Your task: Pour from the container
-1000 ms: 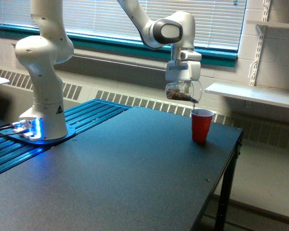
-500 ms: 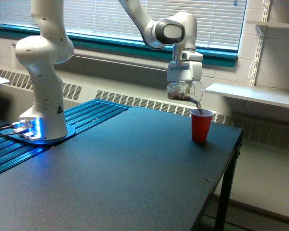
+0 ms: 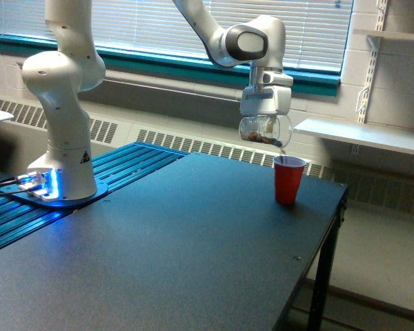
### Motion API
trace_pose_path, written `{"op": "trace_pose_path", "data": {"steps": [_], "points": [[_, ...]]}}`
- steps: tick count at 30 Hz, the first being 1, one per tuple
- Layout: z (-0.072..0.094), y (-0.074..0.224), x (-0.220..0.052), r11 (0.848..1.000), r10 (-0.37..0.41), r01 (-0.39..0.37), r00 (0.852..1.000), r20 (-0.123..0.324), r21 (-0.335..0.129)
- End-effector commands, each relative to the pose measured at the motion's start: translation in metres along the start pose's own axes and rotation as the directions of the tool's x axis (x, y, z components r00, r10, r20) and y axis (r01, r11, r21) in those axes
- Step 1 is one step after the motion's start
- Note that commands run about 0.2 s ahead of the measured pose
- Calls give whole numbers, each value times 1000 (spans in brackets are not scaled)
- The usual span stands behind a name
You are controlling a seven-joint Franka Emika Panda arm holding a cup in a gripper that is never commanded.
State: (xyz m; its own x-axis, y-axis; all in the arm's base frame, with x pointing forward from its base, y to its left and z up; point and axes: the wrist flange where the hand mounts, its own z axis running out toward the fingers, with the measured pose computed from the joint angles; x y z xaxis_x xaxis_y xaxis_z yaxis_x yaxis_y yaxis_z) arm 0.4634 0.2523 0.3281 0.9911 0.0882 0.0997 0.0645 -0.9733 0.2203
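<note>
Container (image 3: 264, 129) tipped above red cup (image 3: 288, 179), no legible labels

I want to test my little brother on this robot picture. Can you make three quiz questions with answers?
1. True or false: the gripper holds the clear container tipped on its side.
2. What stands on the black table below the container's mouth? A) a red cup B) a blue bowl C) a green bottle
3. Fill in: the brownish bits lie inside the clear ____.

Key:
1. True.
2. A, the red cup, near the table's far corner at the exterior view's right.
3. Container.
</note>
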Motion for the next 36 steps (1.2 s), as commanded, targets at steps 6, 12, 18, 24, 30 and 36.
{"op": "trace_pose_path", "data": {"steps": [6,12,18,24,30,36], "points": [[-7,-6,5,1000,-8,8,1000,12,-4],[7,13,12,1000,-2,2,1000,22,12],[-8,-5,7,1000,-9,9,999,37,2],[-8,-3,9,1000,-17,17,999,47,-4],[-9,-5,9,1000,-24,24,998,51,-9],[-9,-7,9,999,-29,30,998,55,-13]]}}
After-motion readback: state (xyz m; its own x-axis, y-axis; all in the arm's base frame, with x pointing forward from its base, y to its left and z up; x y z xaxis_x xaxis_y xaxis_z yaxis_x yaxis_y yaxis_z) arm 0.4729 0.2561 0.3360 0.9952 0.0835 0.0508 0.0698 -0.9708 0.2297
